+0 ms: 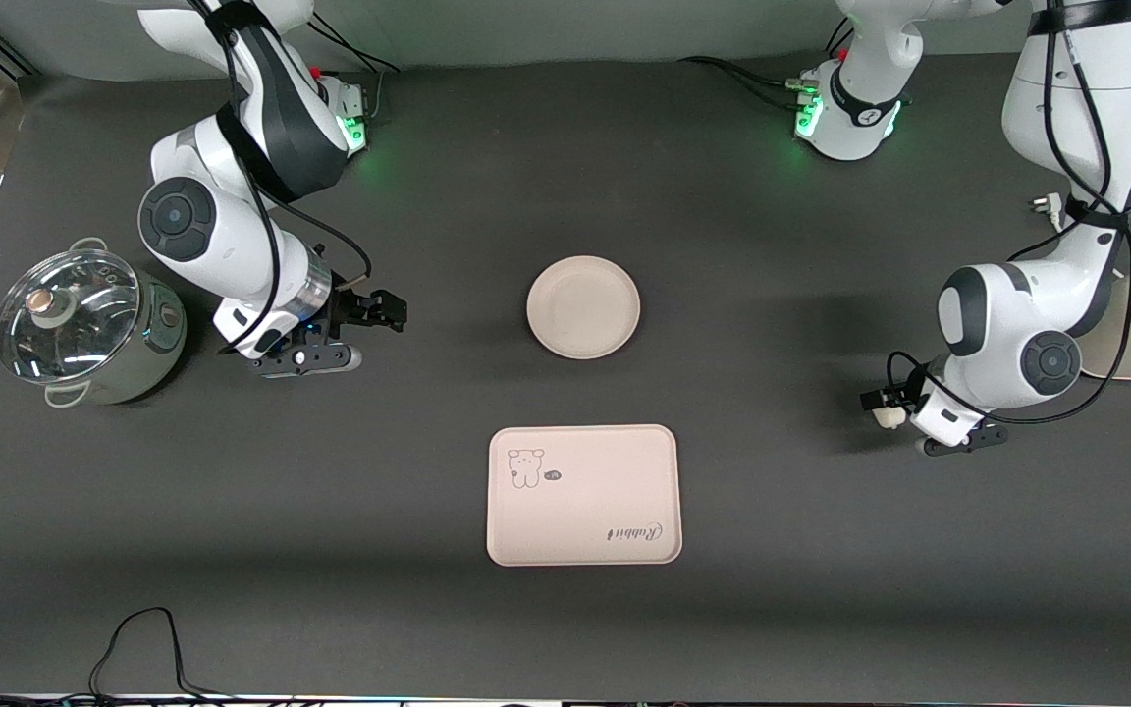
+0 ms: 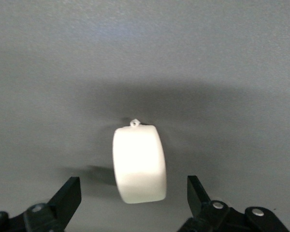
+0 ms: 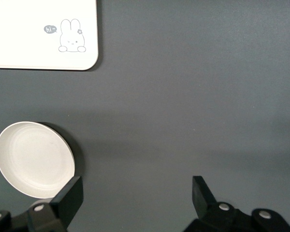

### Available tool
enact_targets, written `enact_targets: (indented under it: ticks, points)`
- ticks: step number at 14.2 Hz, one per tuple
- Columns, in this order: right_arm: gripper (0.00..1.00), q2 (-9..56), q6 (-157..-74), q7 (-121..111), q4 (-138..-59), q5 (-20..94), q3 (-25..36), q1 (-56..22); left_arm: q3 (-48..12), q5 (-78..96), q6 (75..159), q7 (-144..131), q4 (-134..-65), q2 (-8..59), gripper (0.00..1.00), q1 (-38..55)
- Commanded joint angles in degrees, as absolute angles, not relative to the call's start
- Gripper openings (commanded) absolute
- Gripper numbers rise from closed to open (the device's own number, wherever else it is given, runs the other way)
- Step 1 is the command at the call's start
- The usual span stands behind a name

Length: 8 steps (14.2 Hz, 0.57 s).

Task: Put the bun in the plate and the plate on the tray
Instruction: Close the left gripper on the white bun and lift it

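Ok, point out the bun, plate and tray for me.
bun point(image 2: 138, 164): left wrist view, middle of its white side.
plate point(image 1: 583, 306): front view, centre of its bare inside.
tray point(image 1: 595, 501): front view, blank middle of its surface.

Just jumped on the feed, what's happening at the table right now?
The left gripper is down at the bun toward the left arm's end of the table, its open fingers on either side of the bun, not yet closed on it. The plate sits empty mid-table, and the tray, nearer the front camera, holds nothing. The right gripper waits open over the bare table near a lidded pot.
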<state>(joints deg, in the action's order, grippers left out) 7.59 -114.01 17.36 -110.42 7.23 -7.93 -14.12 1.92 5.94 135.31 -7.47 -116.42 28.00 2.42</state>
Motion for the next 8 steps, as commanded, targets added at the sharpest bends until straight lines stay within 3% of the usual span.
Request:
enact_targets:
  ticks: [1, 3, 5, 6, 8]
  points:
    - [1.0, 7.56, -115.05, 18.19, -110.83, 7.82, -8.35, -13.8, 2.37, 6.06, 136.05, -9.23, -115.75, 28.83, 0.95, 3.69]
    - [1.0, 7.73, -115.66, 18.19, -110.92, 7.82, -8.35, -13.89, 2.37, 6.06, 135.97, -9.23, -115.84, 28.74, 0.78, 3.78]
    - [1.0, 7.73, -115.66, 18.19, -110.83, 7.82, -8.35, -13.89, 2.37, 6.06, 136.05, -9.23, -115.75, 28.74, 0.46, 3.87]
    - [1.0, 7.65, -115.66, 18.19, -110.74, 7.82, -8.35, -13.89, 2.37, 6.06, 135.97, -9.14, -115.75, 28.74, 0.39, 4.04]
    - [1.0, 7.65, -115.66, 18.11, -110.65, 7.82, -8.35, -13.89, 2.46, 6.06, 135.97, -9.14, -115.75, 28.74, 0.39, 3.96]
